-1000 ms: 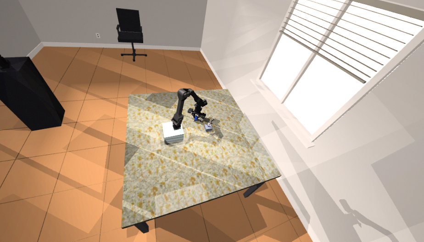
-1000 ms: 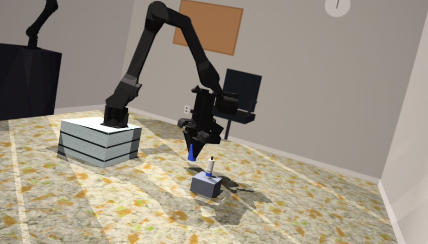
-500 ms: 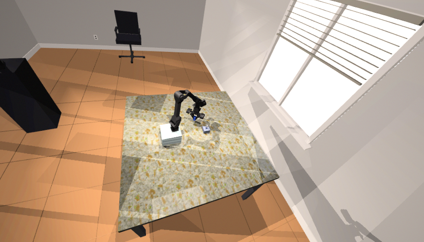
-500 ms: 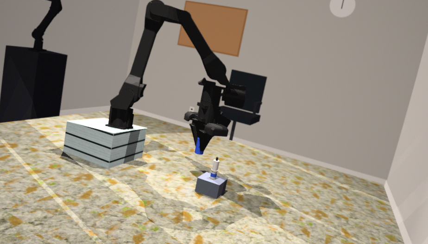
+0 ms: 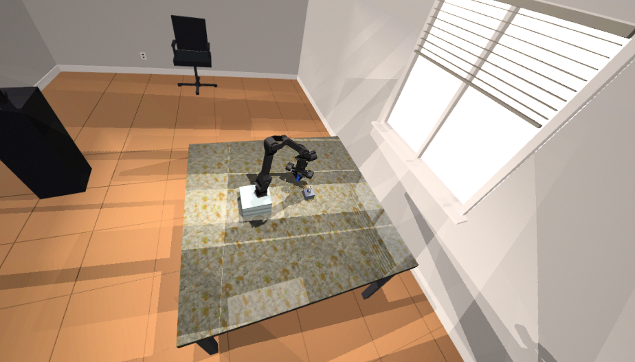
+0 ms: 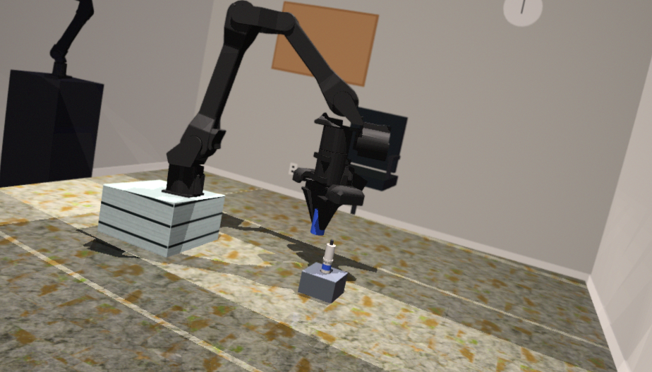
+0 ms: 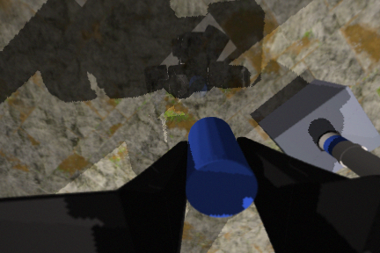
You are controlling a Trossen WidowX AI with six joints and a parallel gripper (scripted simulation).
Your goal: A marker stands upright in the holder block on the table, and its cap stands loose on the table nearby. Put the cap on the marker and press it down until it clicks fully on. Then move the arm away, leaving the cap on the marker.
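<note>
My gripper (image 6: 318, 226) (image 7: 212, 146) points down and is shut on the blue cap (image 5: 298, 178) (image 6: 316, 227) (image 7: 221, 184). The cap is held upright, off the table. The marker (image 5: 309, 189) (image 6: 329, 252) (image 7: 359, 158) stands upright in the grey holder block (image 5: 308, 195) (image 6: 321, 285) (image 7: 295, 136), with its white body, blue band and dark tip bare. In the exterior view the cap is above and a little left of the marker tip, and apart from it. In the wrist view the marker and block are to the right of the fingers.
The arm's base stands on a pale box (image 5: 255, 204) (image 6: 134, 219) on the patterned table (image 5: 262, 283) (image 6: 432, 330). A wall with a window (image 5: 449, 143) rises beyond one table edge. An office chair (image 5: 192, 53) and a dark cabinet (image 5: 42, 152) (image 6: 48, 132) stand away from the table.
</note>
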